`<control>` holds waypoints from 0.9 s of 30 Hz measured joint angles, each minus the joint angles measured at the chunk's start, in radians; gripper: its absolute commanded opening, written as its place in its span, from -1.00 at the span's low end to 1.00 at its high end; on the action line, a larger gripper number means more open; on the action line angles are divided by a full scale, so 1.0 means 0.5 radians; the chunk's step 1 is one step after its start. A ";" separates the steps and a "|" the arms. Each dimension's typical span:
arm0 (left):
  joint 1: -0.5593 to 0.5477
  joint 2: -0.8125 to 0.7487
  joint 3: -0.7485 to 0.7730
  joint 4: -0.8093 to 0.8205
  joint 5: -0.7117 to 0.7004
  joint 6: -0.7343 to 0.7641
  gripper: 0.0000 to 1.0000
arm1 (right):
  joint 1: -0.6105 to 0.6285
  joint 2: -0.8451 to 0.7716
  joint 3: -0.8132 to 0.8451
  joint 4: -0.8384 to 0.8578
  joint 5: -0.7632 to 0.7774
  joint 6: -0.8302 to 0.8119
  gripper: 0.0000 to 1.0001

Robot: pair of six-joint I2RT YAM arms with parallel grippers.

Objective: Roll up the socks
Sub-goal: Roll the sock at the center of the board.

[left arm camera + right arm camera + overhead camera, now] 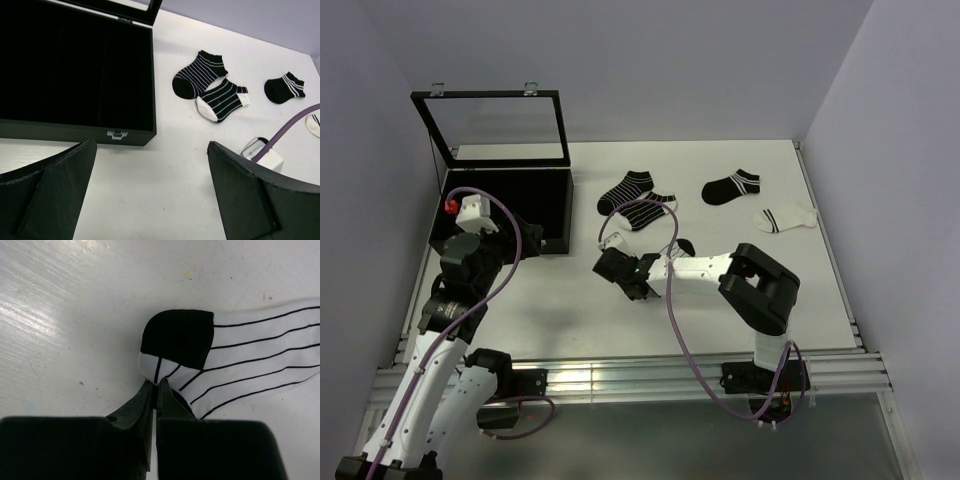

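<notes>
My right gripper (159, 390) is shut, pinching the edge of a white sock with thin black stripes and a black patch (240, 360) that lies flat on the table. From above, this gripper (612, 266) sits low at the table's middle, and the arm hides most of that sock. Only a black bit (685, 246) and some of the striped white part show. Farther back lie a black striped sock (625, 188) overlapping a white-toed striped one (648, 211), a black sock (730, 187) and a white sock (785, 217). My left gripper (150, 200) hangs open over bare table, holding nothing.
An open black box (510, 205) with a glass lid (498, 128) stands at the back left, its latch (115, 134) facing my left gripper. A purple cable (672, 300) loops off the right arm. Walls close in the table on three sides.
</notes>
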 measured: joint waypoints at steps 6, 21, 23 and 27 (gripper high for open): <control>0.000 0.102 0.032 -0.008 0.091 -0.054 0.99 | -0.063 0.000 0.027 0.005 -0.134 0.009 -1.00; -0.185 0.388 0.034 0.073 0.356 -0.395 0.96 | -0.434 0.027 0.134 0.034 -1.010 0.120 -1.00; -0.241 0.417 0.020 0.117 0.353 -0.452 0.94 | -0.465 0.038 0.137 0.041 -1.118 0.130 -1.00; -0.351 0.491 -0.059 0.232 0.352 -0.575 0.92 | -0.546 0.056 0.137 0.082 -1.379 0.173 -1.00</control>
